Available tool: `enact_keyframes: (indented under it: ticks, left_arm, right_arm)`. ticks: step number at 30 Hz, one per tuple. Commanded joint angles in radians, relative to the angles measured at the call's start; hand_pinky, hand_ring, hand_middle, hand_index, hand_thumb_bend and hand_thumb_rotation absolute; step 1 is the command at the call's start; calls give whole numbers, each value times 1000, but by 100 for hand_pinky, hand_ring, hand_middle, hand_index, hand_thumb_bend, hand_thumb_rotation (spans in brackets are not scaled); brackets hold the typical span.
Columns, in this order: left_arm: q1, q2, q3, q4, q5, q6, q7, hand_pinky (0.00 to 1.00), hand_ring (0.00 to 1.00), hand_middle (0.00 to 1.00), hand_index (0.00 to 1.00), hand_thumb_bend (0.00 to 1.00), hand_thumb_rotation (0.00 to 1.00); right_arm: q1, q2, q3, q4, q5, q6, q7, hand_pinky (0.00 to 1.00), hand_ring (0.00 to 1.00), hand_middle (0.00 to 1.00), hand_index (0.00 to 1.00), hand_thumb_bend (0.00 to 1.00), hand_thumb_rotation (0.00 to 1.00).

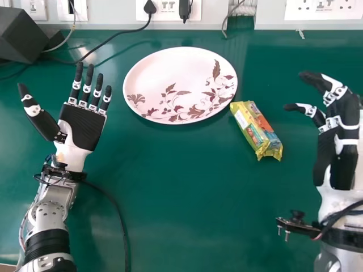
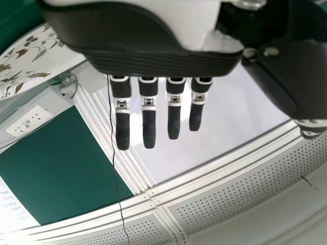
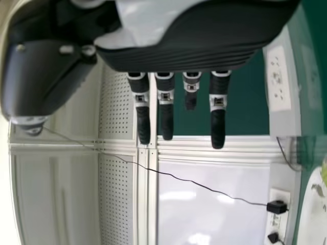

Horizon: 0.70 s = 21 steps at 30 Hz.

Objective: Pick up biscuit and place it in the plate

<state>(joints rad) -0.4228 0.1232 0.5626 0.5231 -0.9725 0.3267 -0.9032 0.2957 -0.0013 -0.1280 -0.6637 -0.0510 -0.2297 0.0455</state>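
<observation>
Fingers of the left hand are straight and slightly spread, the thumb out to the side; its dark palm faces up toward the head view. The right hand has its fingers open in a relaxed bend, reaching toward the middle of the surface; both hands are apart from the biscuit.

The biscuit lies aslant in its yellow wrapper, between the plate and the right hand; its upper end is just beside the plate's rim, and I cannot tell whether they touch. The plate is white with leafy sprigs; it stands between the left hand's fingers and the biscuit.

A dark box sits at the far left corner; a black cable runs from there behind the plate to a plug at the wall; another cable lies on the surface beside the left arm.

The head view takes in the whole plate and biscuit; the left wrist view catches part of the plate, plus perforated panels beyond the fingers; the right wrist view has a piece of the plate's edge, a thin lead and a black adapter at the wall.
</observation>
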Motion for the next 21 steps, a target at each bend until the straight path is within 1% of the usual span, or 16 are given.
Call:
enact_keyframes:
  ticks: [1, 3, 7, 10, 14, 17, 21]
  left_arm:
    - [54, -23, -2, 72, 15, 9, -14, 59, 74, 85, 90, 100, 70]
    - [51, -23, -3, 75, 18, 6, -14, 59, 75, 86, 90, 100, 73]
    - [43, -21, -1, 88, 26, 0, -18, 61, 76, 86, 91, 100, 75]
    - [43, -22, -1, 87, 29, -3, -12, 62, 76, 86, 91, 100, 75]
    - [53, -27, 0, 65, 22, 9, 5, 64, 76, 86, 91, 100, 72]
    - [61, -33, 1, 46, 20, 13, 22, 68, 77, 87, 92, 100, 70]
    - [60, -38, -1, 47, 26, -1, 23, 70, 78, 87, 92, 100, 70]
  right_arm:
    - [1, 0, 12, -31, -59, 21, -21, 54, 69, 81, 74, 95, 70]
    - [2, -2, 21, -55, -117, 46, -34, 55, 69, 81, 74, 96, 69]
    - [7, -2, 33, -85, -191, 77, -50, 55, 69, 81, 75, 96, 68]
    - [9, -3, 40, -96, -229, 85, -59, 59, 70, 81, 74, 97, 67]
    - [14, -1, 50, -105, -265, 91, -67, 66, 72, 82, 74, 96, 67]
    - [19, -2, 56, -119, -292, 107, -66, 73, 80, 83, 74, 97, 67]
    - [20, -1, 59, -126, -337, 114, -75, 80, 87, 87, 75, 97, 69]
